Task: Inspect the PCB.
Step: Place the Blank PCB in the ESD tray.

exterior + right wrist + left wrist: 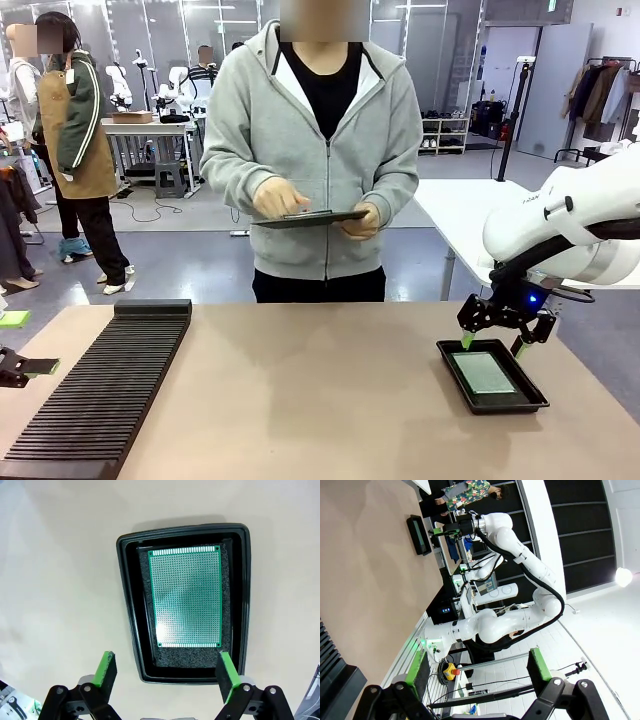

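Two green pads of the right pincer (pixel 164 672) stick up from the bottom edge of the right wrist picture. They stand wide apart and hold nothing. Only their tips and a bit of black frame show; the rest is cut off below.

Just above them, in the middle of that picture, sits a black tray (pixel 131 610) on the pale tabletop (pixel 55 580). Inside it lies the PCB (pixel 186 597), flat, green, with a dotted face. A shiny patch near its lower left corner hides some dots. Dark foam shows around the board.

Looking from the front, the right pincer (pixel 494 342) hangs at the lower right of the picture, right over the far end of the black tray (pixel 520 402). The PCB (pixel 485 372) looks like a dull grey-green sheet there, and its dots are too small to see.

At the left edge of the front picture, the left pincer (pixel 22 367) pokes in, mostly cut off. From the left wrist its pads (pixel 415 669) stand wide apart at the bottom, gripping nothing.

A long black ribbed rack (pixel 100 390) lies at the lower left of the front picture.

Behind the tabletop stands a person in a grey hoodie. Both hands (pixel 282 198) are on a thin dark board (pixel 310 217) held flat; its face is hidden.
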Action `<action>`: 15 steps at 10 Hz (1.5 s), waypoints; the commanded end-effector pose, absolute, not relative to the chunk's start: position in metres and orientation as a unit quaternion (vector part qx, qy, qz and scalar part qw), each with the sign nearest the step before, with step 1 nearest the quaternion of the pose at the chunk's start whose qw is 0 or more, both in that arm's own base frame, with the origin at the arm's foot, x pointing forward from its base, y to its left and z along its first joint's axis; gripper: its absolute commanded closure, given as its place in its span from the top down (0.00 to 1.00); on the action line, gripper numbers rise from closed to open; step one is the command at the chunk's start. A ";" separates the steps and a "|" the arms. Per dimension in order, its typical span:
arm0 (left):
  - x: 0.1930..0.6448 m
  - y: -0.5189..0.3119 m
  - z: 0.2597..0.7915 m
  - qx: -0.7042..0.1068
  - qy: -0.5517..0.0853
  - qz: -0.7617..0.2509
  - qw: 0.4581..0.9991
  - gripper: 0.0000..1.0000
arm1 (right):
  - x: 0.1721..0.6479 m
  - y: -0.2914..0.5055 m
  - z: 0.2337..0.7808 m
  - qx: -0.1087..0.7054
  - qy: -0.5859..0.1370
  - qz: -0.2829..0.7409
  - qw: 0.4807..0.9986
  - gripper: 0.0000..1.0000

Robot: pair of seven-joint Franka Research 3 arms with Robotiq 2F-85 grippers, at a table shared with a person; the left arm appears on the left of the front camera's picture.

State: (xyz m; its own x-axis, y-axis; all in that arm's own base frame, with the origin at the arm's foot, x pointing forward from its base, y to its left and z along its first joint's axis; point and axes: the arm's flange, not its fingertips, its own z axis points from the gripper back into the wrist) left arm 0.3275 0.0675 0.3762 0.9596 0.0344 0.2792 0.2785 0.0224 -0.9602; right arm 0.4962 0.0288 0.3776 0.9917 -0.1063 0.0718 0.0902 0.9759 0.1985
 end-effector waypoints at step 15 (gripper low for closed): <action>0.328 0.068 0.377 -0.692 -0.115 -0.087 0.707 1.00 | 0.496 0.029 0.377 0.100 -0.042 -0.050 0.993 1.00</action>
